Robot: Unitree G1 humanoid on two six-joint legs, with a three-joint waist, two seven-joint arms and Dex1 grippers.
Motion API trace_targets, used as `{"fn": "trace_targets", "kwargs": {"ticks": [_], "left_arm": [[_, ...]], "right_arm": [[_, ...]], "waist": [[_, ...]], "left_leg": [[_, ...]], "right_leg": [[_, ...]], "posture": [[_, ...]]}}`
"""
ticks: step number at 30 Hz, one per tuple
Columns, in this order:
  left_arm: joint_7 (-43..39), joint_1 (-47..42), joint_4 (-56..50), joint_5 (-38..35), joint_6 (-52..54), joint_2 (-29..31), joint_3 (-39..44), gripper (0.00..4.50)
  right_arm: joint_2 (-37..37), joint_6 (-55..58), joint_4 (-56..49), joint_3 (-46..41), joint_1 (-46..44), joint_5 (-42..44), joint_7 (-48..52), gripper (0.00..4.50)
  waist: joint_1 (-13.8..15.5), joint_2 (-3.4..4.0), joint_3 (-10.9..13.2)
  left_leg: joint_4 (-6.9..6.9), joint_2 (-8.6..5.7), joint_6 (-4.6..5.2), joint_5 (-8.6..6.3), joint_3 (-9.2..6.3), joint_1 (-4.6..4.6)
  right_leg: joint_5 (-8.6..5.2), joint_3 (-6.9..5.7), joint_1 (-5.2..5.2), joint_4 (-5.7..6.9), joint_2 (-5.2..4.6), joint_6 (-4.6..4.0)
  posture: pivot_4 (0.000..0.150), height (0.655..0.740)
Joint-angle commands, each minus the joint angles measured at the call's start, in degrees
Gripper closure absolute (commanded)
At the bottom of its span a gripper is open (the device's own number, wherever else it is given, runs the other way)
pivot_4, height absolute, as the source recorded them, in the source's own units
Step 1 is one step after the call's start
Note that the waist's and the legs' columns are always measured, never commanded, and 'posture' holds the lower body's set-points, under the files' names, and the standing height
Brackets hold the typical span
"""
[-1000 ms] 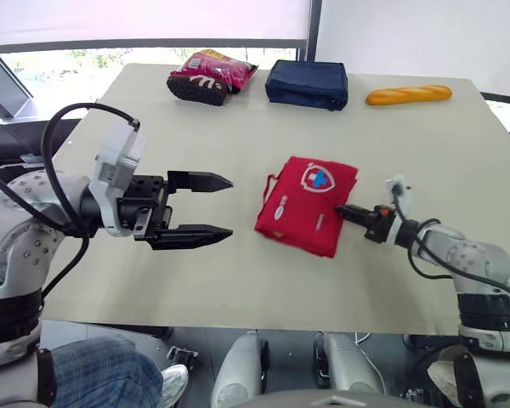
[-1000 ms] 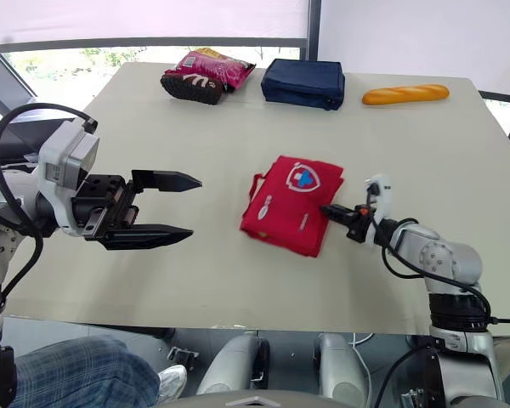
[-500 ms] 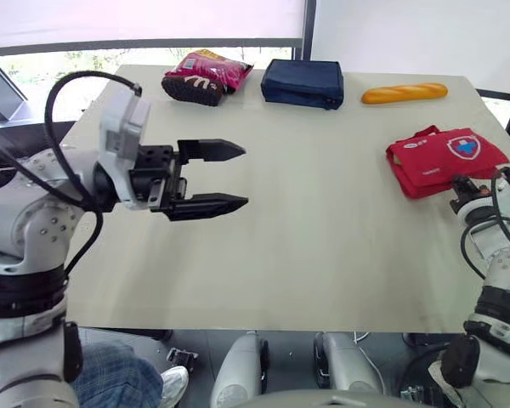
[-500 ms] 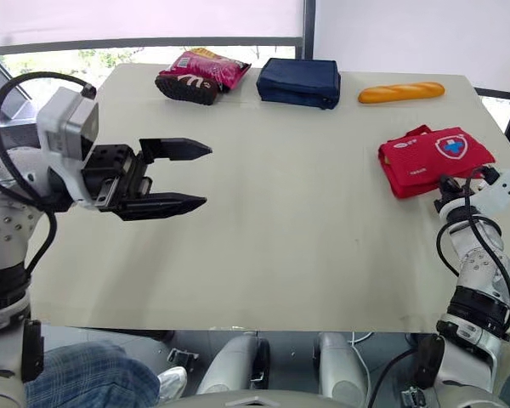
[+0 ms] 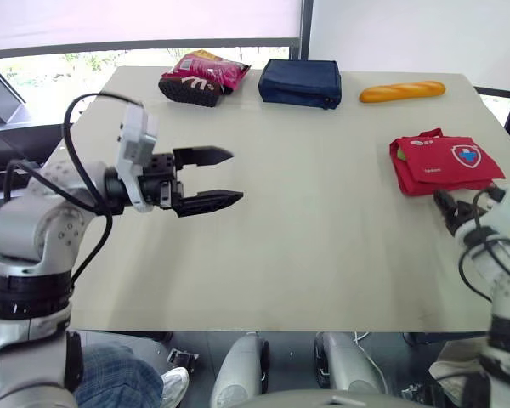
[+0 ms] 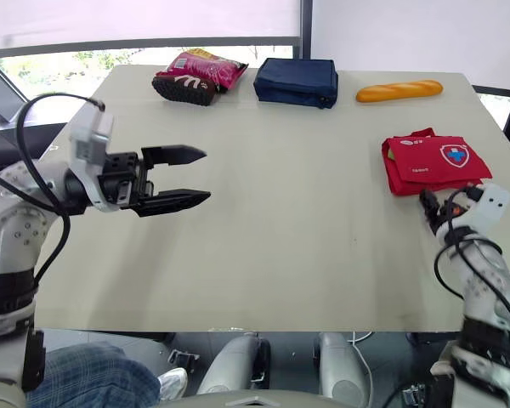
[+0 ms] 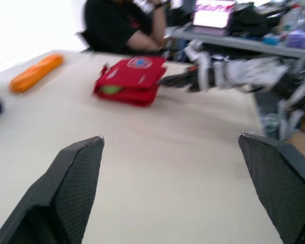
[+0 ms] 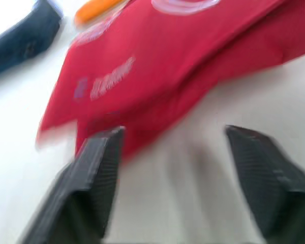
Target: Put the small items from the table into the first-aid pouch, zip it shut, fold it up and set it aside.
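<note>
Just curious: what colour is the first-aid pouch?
Red: first-aid pouch, best in right eye view.

The red first-aid pouch (image 5: 446, 161) is folded up and lies flat. It has a white and blue badge on top. It sits just in front of my right gripper (image 8: 173, 134), whose jaws are spread wide. It is well apart from my left gripper (image 5: 234, 176), whose jaws point toward it.

**Hard to make out**

The first-aid pouch (image 8: 157, 66) spills past the right wrist view's edges, its lettering unreadable, its zip impossible to judge. Across the surface (image 7: 142, 168), the right hand (image 7: 165, 80) is a smear. A person (image 7: 117, 23) is cut off by the edge.
</note>
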Motion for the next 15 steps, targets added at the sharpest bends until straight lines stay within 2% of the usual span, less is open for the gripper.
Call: {"fn": "trace_targets", "kwargs": {"ticks": [1, 6, 9, 12, 15], "left_arm": [[5.02, 8.94, -3.61, 3.65, -2.78, -0.94, 4.69, 0.00], [8.20, 26.67, -7.84, 5.47, -4.15, -2.92, 10.45, 0.00], [7.91, 37.94, -10.78, 6.98, -8.80, -6.34, 13.76, 0.00], [8.62, 42.49, -11.62, 8.67, -12.46, -8.38, 14.52, 0.00], [8.61, 43.18, -11.56, 8.61, -12.98, -8.59, 14.22, 0.00]], "right_arm": [[-5.72, -13.84, -5.00, -0.17, 8.71, -3.51, 17.99, 0.05], [-8.43, -30.58, -4.55, -3.42, 19.09, -4.45, 34.87, 0.05], [-10.21, -35.82, -1.52, -7.10, 22.51, -2.74, 42.84, 0.05], [-12.64, -35.03, 0.52, -9.71, 24.40, 0.58, 48.64, 0.05], [-13.38, -33.39, 1.16, -10.93, 24.69, 2.19, 50.02, 0.05]], "waist": [[-0.10, 0.02, 0.01], [-0.29, -0.08, 0.03], [-0.04, -0.07, -0.02], [1.15, -0.12, -0.02], [1.68, -0.14, -0.05]], "left_leg": [[0.00, 0.00, 0.00, 0.00, 0.06, -0.01], [-0.05, 0.15, 0.02, -0.02, 0.18, 0.13], [0.02, 0.29, 0.00, -0.02, 0.22, 0.19], [0.02, 0.29, -0.01, -0.03, 0.27, 0.17], [0.05, 0.29, -0.01, -0.03, 0.22, 0.16]], "right_leg": [[-0.06, 0.03, 0.00, -0.09, -0.01, 0.10], [-0.11, 0.07, 0.04, -0.09, -0.03, 0.18], [-0.23, -0.03, 0.07, -0.09, -0.16, -0.02], [-0.24, -0.06, 0.06, -0.14, -0.39, -0.04], [-0.24, -0.12, 0.06, -0.14, -0.42, -0.05]], "posture": [[0.150, 0.7164], [0.150, 0.7164], [0.150, 0.7164], [0.150, 0.7164], [0.150, 0.7164]]}}
